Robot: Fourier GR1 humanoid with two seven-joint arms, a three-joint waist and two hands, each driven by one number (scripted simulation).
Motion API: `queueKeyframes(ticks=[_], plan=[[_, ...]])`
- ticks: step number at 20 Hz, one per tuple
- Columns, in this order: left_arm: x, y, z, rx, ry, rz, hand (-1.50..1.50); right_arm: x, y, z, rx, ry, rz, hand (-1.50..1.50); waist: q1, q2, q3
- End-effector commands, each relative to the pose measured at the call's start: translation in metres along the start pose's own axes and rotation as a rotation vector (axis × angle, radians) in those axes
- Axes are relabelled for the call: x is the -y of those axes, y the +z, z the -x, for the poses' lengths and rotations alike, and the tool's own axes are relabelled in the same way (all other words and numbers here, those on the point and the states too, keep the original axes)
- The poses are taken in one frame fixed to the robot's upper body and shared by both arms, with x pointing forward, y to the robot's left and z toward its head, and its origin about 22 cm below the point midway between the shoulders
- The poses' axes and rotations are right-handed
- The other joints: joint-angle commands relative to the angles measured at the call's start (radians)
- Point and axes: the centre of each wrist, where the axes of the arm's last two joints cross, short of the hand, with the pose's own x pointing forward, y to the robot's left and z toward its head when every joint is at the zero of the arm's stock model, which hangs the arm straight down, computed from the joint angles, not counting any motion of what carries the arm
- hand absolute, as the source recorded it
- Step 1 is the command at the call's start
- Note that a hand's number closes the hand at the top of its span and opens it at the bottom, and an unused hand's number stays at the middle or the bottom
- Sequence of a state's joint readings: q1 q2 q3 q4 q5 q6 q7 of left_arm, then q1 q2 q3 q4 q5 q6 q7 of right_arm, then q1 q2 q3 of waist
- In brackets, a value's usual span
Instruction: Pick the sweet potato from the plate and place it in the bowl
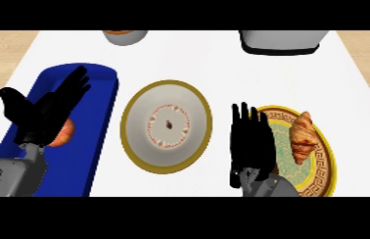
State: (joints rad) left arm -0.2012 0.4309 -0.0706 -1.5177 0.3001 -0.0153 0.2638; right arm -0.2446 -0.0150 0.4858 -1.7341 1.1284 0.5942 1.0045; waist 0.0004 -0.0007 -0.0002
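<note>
The sweet potato (302, 137) lies on the yellow-rimmed plate (329, 159), just right of the right hand (251, 142); its fingers (244, 116) are straight, grasping nothing; the bowl (166, 126) sits left on the desk (195, 57); left hand (51, 110) released.

A white bench (217, 61) is seen. At nine o'clock, a deep blue tray (101, 115) is shown. The central bowl (165, 126) is white with an olive-gold rim and reddish dotted ring. At three o'clock, a yellow plate (327, 159) with a key-pattern border carries an orange-brown sweet potato (302, 136). Both hands (249, 140) are black.
</note>
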Motion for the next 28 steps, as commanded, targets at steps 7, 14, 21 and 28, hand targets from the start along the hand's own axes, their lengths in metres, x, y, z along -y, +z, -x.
queueKeyframes(ticks=[7, 14, 21, 28], plan=[[-0.016, 0.002, 0.005, -0.003, -0.002, -0.007, 0.0, 0.009, -0.022, 0.019, -0.126, -0.016, -0.051, -1.5, 0.0, 0.0, 0.0], [-0.002, -0.016, 0.005, 0.002, -0.01, -0.014, 0.0, -0.019, -0.036, 0.008, -0.153, 0.018, -0.086, -1.5, -0.001, 0.001, 0.0], [0.0, -0.008, 0.009, 0.021, -0.012, 0.009, 0.0, -0.03, -0.051, 0.021, -0.191, 0.007, -0.085, -1.5, 0.0, 0.001, 0.0], [-0.004, 0.0, 0.015, 0.007, 0.017, 0.001, 0.0, -0.061, -0.059, 0.045, -0.188, 0.013, -0.097, -1.5, -0.001, 0.0, 0.0]])
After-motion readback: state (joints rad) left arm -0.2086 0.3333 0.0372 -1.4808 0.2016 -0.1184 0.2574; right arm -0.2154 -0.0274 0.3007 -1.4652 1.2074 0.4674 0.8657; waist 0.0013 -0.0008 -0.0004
